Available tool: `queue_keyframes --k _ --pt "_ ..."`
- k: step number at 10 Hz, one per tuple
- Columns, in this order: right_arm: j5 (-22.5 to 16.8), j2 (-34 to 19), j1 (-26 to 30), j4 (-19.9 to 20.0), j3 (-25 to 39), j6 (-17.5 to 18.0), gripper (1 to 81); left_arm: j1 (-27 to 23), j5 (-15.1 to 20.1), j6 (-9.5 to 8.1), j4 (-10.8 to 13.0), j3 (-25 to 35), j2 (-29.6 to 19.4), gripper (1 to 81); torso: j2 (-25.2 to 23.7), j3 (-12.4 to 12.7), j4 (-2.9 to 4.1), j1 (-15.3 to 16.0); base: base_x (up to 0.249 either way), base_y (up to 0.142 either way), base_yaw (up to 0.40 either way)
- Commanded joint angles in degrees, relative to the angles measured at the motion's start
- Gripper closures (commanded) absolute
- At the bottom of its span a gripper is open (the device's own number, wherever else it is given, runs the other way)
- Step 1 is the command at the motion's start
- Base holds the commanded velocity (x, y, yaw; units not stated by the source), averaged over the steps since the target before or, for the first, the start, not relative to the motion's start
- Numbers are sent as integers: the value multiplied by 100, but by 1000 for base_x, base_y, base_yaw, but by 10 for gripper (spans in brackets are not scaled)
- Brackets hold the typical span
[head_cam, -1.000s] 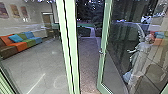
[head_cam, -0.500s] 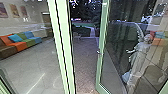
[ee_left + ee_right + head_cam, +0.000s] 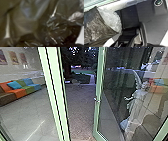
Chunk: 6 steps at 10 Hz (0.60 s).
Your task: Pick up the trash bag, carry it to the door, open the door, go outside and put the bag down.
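In my head view the glass door (image 3: 98, 84) stood open onto paving (image 3: 81, 104), a colourful couch (image 3: 20, 92) off left. My left wrist view showed the dark trash bag (image 3: 41, 26) close up. My right wrist view caught it beside crinkled clear plastic (image 3: 111, 18). I couldn't tell either claw's state.

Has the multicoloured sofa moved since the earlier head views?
No, no shift either way: the multicoloured sofa still lies below the wall pictures, in the same place relative to them.
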Motion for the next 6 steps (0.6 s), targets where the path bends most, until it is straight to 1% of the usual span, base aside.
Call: queue_keyframes --k 1,3,6 --pt "-244 141 237 -45 -155 -300 10 -295 352 51 39 59 -16 811 0 0 0 0 0 -129 0" --pt "-59 167 203 -19 -269 -300 10 -295 352 51 39 59 -7 811 0 0 0 0 0 -130 0" --pt "-42 176 185 -36 -296 -309 10 -295 352 51 39 59 -7 811 0 0 0 0 0 -130 0"
